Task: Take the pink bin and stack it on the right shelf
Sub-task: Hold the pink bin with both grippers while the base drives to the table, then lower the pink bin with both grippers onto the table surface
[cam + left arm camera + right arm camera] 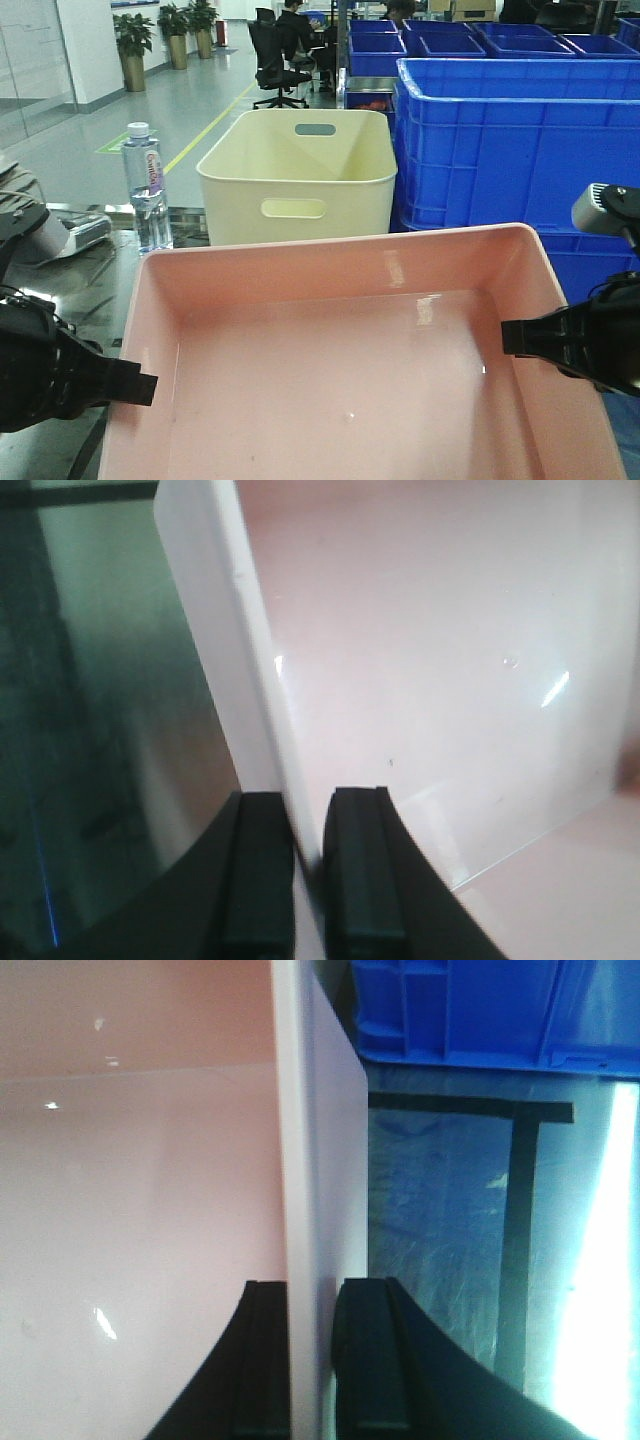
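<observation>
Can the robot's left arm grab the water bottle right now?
Probably not: the left gripper is shut on the pink bin, so it isn't free, though nothing blocks the water bottle.

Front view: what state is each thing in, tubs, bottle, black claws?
Shallow pale-pink plastic bin: empty, clamped at both side walls.
Taller cream plastic bin: upright, empty as far as visible.
Clear plastic water bottle: upright, capped.
Big blue plastic crate: upright, inside hidden.
Left gripper: shut on the bin's left wall.
Right gripper: shut on its right wall.
</observation>
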Tool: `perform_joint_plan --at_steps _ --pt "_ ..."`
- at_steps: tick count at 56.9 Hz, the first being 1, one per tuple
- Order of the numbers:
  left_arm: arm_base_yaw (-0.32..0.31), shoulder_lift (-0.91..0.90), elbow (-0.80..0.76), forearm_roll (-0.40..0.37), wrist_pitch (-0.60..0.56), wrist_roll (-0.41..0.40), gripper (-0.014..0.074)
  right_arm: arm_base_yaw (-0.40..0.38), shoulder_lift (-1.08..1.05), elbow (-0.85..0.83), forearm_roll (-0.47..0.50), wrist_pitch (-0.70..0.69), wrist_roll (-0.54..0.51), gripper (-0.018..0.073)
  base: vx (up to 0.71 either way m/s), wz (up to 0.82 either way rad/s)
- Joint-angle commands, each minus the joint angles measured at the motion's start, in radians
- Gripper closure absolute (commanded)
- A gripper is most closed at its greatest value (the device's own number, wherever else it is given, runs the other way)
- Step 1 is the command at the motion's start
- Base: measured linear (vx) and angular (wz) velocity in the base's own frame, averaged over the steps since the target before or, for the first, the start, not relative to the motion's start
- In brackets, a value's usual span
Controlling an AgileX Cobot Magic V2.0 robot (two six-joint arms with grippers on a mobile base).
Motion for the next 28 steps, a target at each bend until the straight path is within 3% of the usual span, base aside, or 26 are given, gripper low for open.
perform_joint_plan --at_steps 1,28 --pt "0.001 -0.025 -0.031 -0.002 -0.048 0.013 0.0598 -0.010 -0.029 -0.038 0.028 -0.109 0.002 0.0568 0.17 -0.15" --pt "0.001 -0.025 -0.031 -0.002 -0.048 0.013 0.0598 -0.010 -0.029 -0.038 0.028 -0.109 0.002 0.0568 0.08 -0.05"
